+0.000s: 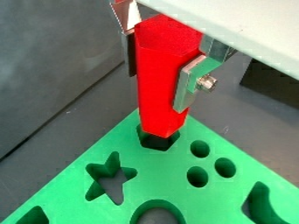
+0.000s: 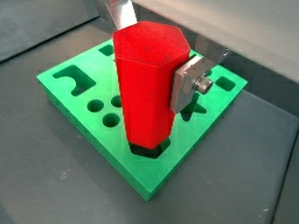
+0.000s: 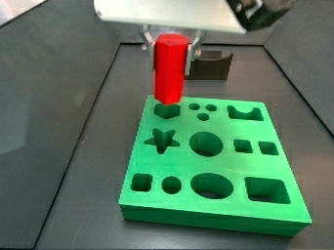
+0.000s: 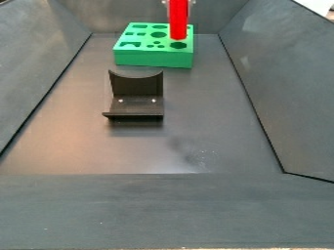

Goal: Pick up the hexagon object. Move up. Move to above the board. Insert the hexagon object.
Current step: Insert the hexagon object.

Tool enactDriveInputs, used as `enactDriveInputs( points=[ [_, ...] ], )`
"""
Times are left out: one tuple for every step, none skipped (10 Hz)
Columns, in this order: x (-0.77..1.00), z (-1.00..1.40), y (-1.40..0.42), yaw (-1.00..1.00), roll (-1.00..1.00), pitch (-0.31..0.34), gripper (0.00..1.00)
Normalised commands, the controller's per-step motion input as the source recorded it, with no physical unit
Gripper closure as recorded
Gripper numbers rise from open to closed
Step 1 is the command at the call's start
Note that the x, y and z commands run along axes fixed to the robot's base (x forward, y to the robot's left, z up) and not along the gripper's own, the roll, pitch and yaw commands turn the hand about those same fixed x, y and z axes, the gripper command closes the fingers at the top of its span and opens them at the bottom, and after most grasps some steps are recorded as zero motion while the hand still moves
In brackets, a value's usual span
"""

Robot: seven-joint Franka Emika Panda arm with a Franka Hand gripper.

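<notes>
Over green board (image 2: 82,109) corner, hand (image 2: 158,52) clenched on glossy red hexagon object (image 2: 146,87), upright, base above hex hole

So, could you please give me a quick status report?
Pincer shut on hexagon object. Its lower end is above the corner cut-out of the board. Nothing in the way.

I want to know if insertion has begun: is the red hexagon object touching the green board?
Not touching yet. In both wrist views the hexagon object held in the gripper has its lower end above the hexagonal cut-out at a corner of the board.
</notes>
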Motion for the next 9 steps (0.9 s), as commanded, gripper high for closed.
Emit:
enactDriveInputs(
  points=[
    [0.00,-0.27,0.00,0.00,0.04,-0.027,1.00],
    [0.00,-0.14,0.00,0.00,0.00,-0.023,1.00],
    [0.00,-0.09,-0.03,0.00,0.00,-0.041,1.00],
    [0.00,-0.22,-0.01,0.03,0.00,-0.041,1.00],
    [0.00,-0.24,-0.01,0.05,0.00,-0.053,1.00],
    [0.00,-0.23,-0.03,0.05,0.00,-0.050,1.00],
    [0.00,-0.24,-0.04,0.08,0.00,-0.057,1.00],
    [0.00,-0.19,-0.05,0.07,0.00,-0.077,1.00],
    [0.00,-0.22,-0.04,0.08,0.00,-0.076,1.00]
  ],
)
